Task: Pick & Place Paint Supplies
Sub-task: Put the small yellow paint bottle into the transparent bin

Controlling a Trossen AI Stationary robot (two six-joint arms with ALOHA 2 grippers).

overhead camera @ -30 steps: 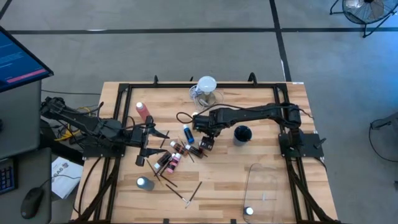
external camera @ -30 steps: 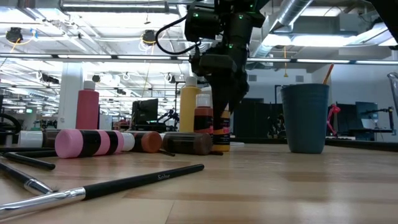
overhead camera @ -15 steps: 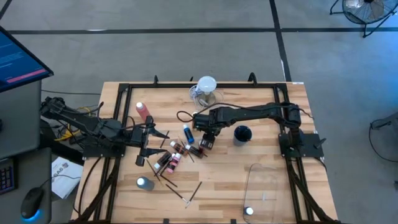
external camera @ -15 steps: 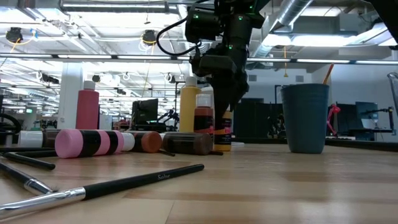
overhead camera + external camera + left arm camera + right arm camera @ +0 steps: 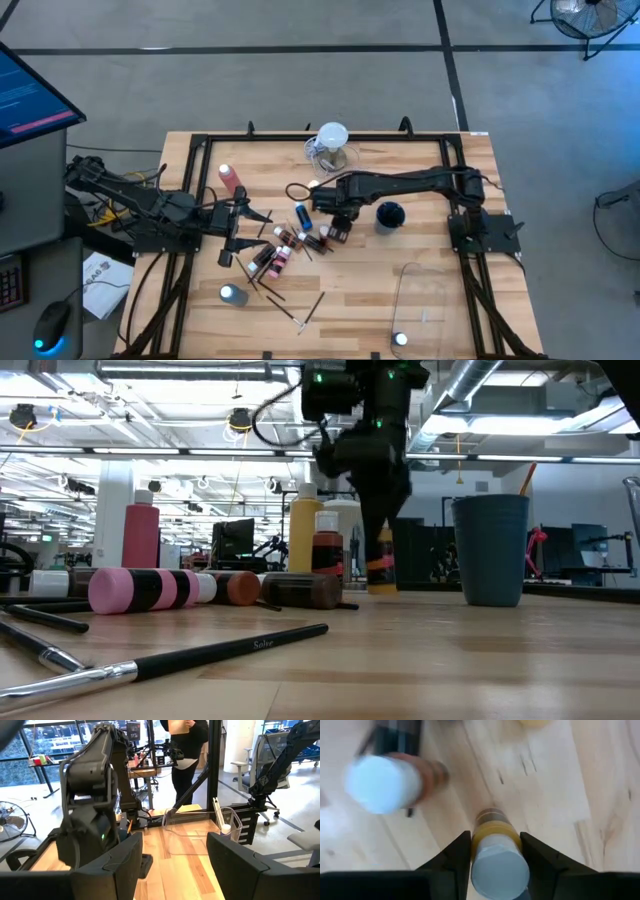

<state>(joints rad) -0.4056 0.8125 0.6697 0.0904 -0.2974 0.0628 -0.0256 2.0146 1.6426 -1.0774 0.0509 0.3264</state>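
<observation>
My right gripper (image 5: 338, 222) points down at the table's middle, shut on a small yellow paint bottle (image 5: 381, 568) with a white cap (image 5: 499, 869). Beside it stand a brown-red small bottle (image 5: 327, 550) and a tall yellow squeeze bottle (image 5: 304, 535). More small bottles (image 5: 272, 256) and a blue bottle (image 5: 301, 215) lie on their sides. A pink-red squeeze bottle (image 5: 230, 178) stands far left. Thin dark paintbrushes (image 5: 200, 655) lie near the front. My left gripper (image 5: 175, 865) waits open and level at the left. My right gripper pinches the small yellow bottle's upper body (image 5: 492, 831), just under the cap, between its two fingers (image 5: 456, 854). The fingers come from above, pointing down. The bottle stays upright, and in the low view its base (image 5: 381, 588) looks just off the table.
A dark cup (image 5: 389, 214) stands right of my right gripper. A small lamp with a white round shade (image 5: 331, 143) stands at the far edge. A clear bin (image 5: 425, 305) sits at the front right. A person stands beyond the table (image 5: 187, 750).
My right gripper has closed on the small yellow bottle. It has then carried the bottle slightly up and toward the table's right, away from the brown-red bottle. The bottle has stayed upright.
</observation>
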